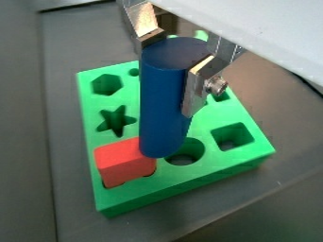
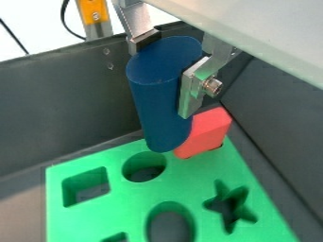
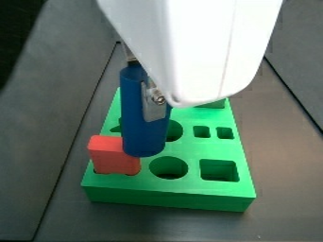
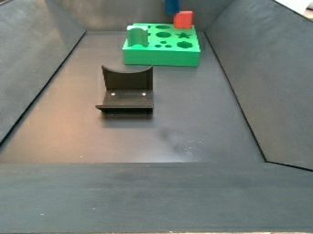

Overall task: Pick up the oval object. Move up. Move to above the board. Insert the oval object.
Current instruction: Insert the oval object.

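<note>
My gripper (image 1: pixel 173 61) is shut on the oval object (image 1: pixel 161 113), a tall blue peg held upright near its top between the silver fingers (image 1: pixel 197 87). It hangs low over the bright green board (image 1: pixel 190 189), its lower end beside the round hole (image 1: pixel 187 153) and next to a red block (image 1: pixel 123 163). I cannot tell whether the peg touches the board. The other wrist view shows the gripper (image 2: pixel 168 66), peg (image 2: pixel 158 113) and board (image 2: pixel 202 180). A side view shows the gripper (image 3: pixel 142 99), peg (image 3: pixel 134 128) and board (image 3: pixel 164 194).
The red block (image 3: pixel 111 156) sits on the board's corner. The board (image 4: pixel 159 57) lies at the far end of a dark walled bin, with the red block (image 4: pixel 184 18) on it. The dark fixture (image 4: pixel 124 89) stands mid-floor. The gripper is out of this view.
</note>
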Controlling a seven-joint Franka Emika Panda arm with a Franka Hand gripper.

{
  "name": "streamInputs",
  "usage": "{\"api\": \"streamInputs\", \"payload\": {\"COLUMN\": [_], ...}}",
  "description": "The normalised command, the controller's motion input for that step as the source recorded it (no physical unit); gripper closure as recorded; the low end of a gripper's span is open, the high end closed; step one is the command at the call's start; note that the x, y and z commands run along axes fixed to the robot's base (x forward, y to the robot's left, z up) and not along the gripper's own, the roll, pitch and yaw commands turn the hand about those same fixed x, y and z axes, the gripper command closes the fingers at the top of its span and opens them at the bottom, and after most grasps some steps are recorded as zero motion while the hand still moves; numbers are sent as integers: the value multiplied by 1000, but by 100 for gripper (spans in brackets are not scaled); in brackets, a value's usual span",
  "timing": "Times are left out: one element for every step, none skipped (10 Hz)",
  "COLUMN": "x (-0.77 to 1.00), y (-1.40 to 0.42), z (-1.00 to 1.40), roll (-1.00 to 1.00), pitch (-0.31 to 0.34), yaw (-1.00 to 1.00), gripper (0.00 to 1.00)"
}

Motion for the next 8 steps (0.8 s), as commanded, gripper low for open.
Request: {"api": "streamInputs", "payload": {"x": [757, 740, 711, 0, 0, 0, 0, 20], "y": [0, 0, -17, -6, -43, -111, -51, -86], "z": [0, 0, 0, 0, -369, -663, -691, -657], "roll": [-24, -40, 0, 16, 73, 43, 77, 31], "pitch": [0, 0, 51, 0, -40, -114, -120, -133], "yaw": [-403, -446, -323, 0, -63, -326, -340, -229], "gripper": [100, 100, 100, 100, 100, 100, 100, 100]}}
